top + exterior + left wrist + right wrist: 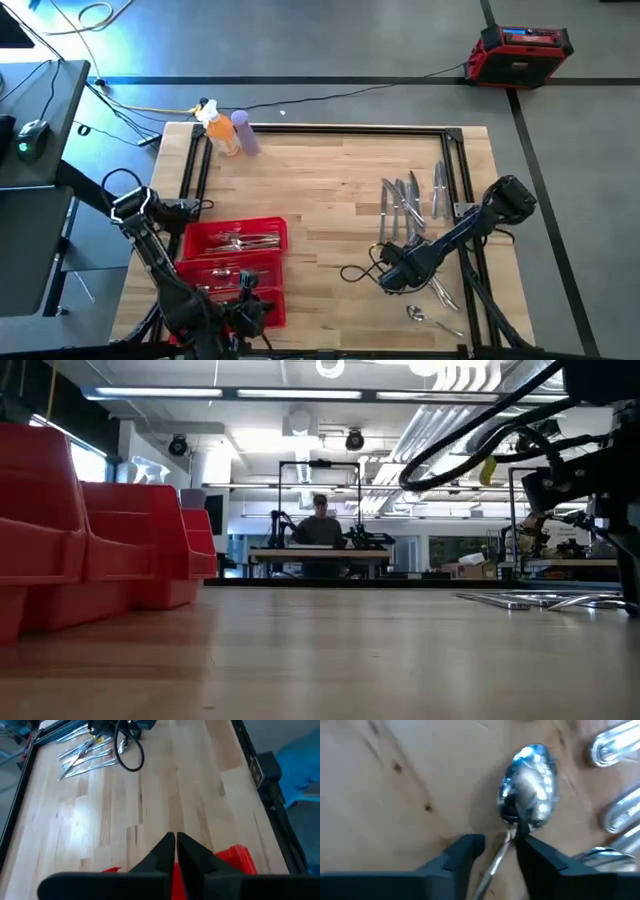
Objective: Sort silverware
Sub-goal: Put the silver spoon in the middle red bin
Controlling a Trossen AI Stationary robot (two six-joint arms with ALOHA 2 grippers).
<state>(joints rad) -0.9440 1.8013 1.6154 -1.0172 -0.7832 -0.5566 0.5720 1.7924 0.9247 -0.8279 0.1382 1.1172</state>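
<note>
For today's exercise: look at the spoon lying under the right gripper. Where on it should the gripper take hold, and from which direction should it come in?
Grip the spoon on its thin handle just behind the bowl, coming straight down from above. It lies flat on the table, so only a top approach gets fingers either side. The right gripper already straddles that neck, fingers open. The rounded bowl would likely slip.

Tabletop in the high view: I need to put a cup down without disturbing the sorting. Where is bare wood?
The widest bare wood lies mid-table, between the red tray and the loose silverware, below the bottles. It is crowded at the right, where the right gripper works a spoon, and around the tray, under the left gripper.
</note>
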